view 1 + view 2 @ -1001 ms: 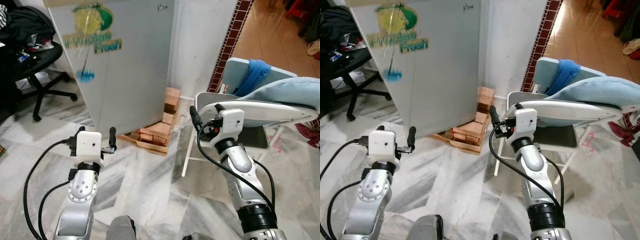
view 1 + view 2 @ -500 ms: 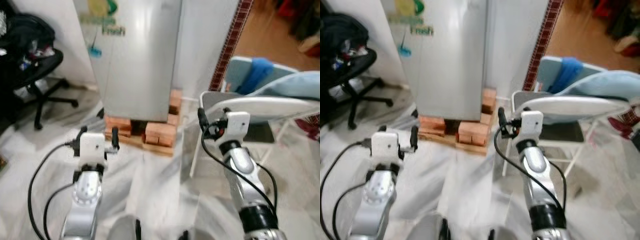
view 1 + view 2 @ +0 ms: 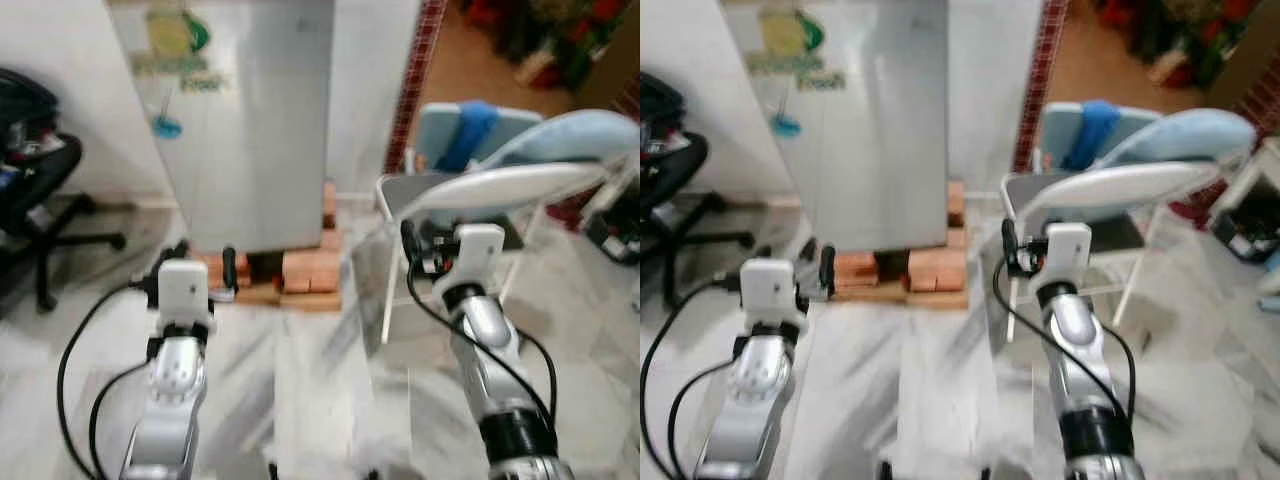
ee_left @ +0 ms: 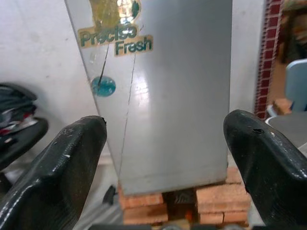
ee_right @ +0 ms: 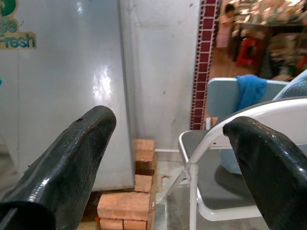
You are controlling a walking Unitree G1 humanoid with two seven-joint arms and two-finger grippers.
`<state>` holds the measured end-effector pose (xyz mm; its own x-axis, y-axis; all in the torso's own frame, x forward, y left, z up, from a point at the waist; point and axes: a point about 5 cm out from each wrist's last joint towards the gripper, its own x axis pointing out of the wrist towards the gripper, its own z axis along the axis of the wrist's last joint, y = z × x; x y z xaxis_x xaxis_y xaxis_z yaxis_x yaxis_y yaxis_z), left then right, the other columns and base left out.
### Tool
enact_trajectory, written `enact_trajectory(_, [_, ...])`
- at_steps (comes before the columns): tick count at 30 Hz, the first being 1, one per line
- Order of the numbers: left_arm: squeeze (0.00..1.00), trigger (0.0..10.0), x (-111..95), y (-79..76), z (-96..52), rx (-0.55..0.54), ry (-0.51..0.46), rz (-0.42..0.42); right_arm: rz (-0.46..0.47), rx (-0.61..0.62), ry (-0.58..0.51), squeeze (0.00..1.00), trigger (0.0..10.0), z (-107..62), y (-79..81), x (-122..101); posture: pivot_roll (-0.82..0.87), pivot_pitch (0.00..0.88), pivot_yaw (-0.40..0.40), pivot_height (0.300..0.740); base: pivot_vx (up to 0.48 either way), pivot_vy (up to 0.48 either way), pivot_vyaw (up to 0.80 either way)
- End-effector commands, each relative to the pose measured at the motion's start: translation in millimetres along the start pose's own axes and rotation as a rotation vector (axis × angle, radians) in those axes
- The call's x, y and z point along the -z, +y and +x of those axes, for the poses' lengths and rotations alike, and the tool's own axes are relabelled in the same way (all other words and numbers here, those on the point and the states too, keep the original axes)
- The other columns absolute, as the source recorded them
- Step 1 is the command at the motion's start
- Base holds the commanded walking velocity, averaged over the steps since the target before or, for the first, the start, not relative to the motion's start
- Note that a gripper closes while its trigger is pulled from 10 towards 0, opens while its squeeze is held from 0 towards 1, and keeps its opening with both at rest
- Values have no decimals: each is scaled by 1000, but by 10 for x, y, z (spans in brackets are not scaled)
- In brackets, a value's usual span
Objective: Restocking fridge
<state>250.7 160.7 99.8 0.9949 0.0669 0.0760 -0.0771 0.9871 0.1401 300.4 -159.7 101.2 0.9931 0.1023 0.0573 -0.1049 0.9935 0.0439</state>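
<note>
- We're facing the fridge (image 3: 250, 120), door closed, at 12 o'clock from us; it sits raised on a stack of bricks (image 3: 300, 272).
- Left gripper (image 4: 158, 158) is spread wide and empty, aimed straight at the fridge door.
- Right gripper (image 5: 177, 158) is also spread and empty, pointing at the gap between the fridge and the folding chair (image 3: 450, 190) at about 2 o'clock.
- Nothing to restock is in either gripper, so our read is we're in the approach and the door has to come open first.
- Risk: the chair sits just beside the right arm; swinging that arm outward could clip the seat or frame.
- Risk: the brick base looks improvised (a hard pull on the door might rock the fridge).
- Risk: the office chair (image 3: 30, 200) at 10 o'clock narrows the room to step left.
- Head views are blurred, so edges and gaps are soft.
- We can't make out a door handle or which side the hinge is on.
- Fridge top is cut off; the sticker (image 4: 115, 40) reads partly "Fresh".
- Where the stock items are, we can't tell.
</note>
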Motion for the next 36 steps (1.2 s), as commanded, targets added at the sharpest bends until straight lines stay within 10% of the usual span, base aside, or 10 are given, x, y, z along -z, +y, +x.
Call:
enact_trajectory(1, [0,10000,-4,123,10,-44,-1,8,5,-13,-14,0,10000,23,63,-26,103,45,-5,740,0,480,-800])
enact_trajectory(36, [0,10000,61,127,25,-53,27,-106,20,16,-24,0,10000,102,53,-75,103,46,1,740,0,480,-494])
